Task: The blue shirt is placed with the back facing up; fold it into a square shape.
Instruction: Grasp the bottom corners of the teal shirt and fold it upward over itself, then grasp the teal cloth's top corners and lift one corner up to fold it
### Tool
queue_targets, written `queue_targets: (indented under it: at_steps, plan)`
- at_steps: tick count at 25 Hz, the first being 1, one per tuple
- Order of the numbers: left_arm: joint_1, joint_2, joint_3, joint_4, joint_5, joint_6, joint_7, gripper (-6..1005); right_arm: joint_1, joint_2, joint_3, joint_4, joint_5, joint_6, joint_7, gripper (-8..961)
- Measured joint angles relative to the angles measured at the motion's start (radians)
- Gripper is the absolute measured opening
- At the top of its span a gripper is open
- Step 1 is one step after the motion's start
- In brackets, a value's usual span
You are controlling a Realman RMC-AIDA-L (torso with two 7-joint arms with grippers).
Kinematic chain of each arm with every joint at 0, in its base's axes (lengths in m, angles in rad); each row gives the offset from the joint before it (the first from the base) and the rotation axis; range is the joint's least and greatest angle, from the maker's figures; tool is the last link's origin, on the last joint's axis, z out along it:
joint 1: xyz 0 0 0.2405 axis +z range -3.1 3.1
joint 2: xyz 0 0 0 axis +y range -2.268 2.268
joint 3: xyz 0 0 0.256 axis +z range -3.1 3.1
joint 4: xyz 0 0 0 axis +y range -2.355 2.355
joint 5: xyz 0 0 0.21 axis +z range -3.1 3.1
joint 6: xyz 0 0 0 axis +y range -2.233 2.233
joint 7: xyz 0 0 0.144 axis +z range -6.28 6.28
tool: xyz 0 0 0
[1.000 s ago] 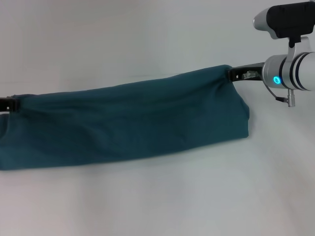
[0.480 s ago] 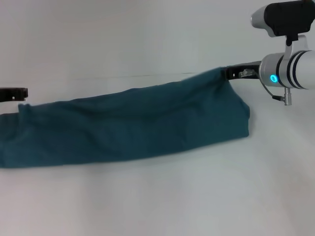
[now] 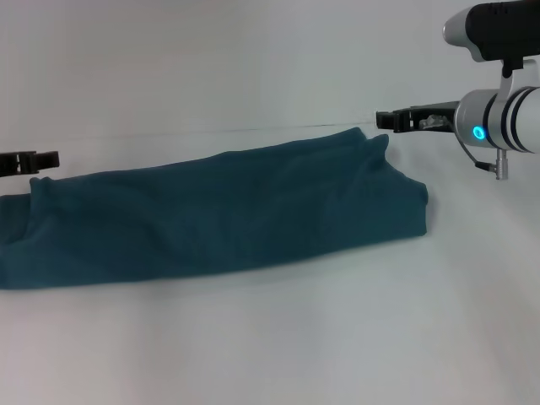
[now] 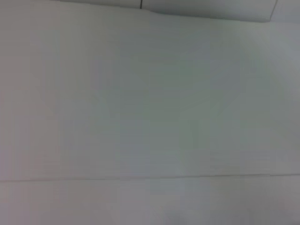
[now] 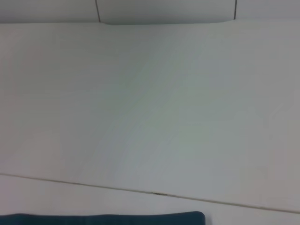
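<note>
Since a moment ago, the blue shirt [image 3: 219,211] has dropped free and lies as a long folded band across the white table [image 3: 278,346]. The right gripper [image 3: 385,120] hovers just above its far right corner, holding nothing; the left gripper [image 3: 46,160] hovers beside its left end. How wide either stands apart, I cannot tell.

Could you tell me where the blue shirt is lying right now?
In the head view, the dark teal-blue cloth shirt lies folded lengthwise across the white table, between both grippers.
</note>
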Motion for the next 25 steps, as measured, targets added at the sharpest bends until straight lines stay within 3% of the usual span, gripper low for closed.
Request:
queue_targets:
  at_steps: [6,9,10,13,18,20,25]
  plan:
    - [0.058,0.022,-0.002,0.079,-0.116,0.226,0.040,784,-0.037,-0.001,0.001,-0.077,0.000,-0.118,0.000,676]
    - [0.100,0.026,-0.003,0.146,-0.179,0.382,0.071,851,-0.094,0.005,-0.005,-0.187,0.014,-0.220,-0.011,746]
    - [0.112,0.027,-0.003,0.167,-0.190,0.444,0.075,873,-0.138,0.006,-0.006,-0.272,0.059,-0.312,-0.030,769]
    - [0.146,0.028,-0.004,0.211,-0.175,0.587,0.070,940,-0.180,0.002,-0.001,-0.347,0.111,-0.398,-0.049,832]
    - [0.191,0.008,-0.005,0.246,-0.163,0.603,0.050,938,-0.252,-0.001,0.004,-0.481,0.162,-0.581,-0.089,914]
    - [0.212,-0.008,-0.006,0.268,-0.164,0.556,0.007,937,-0.256,-0.002,0.000,-0.493,0.156,-0.634,-0.103,912]
    - [0.210,-0.011,0.003,0.278,-0.134,0.539,-0.056,936,-0.238,0.000,-0.004,-0.485,0.120,-0.670,-0.095,908]
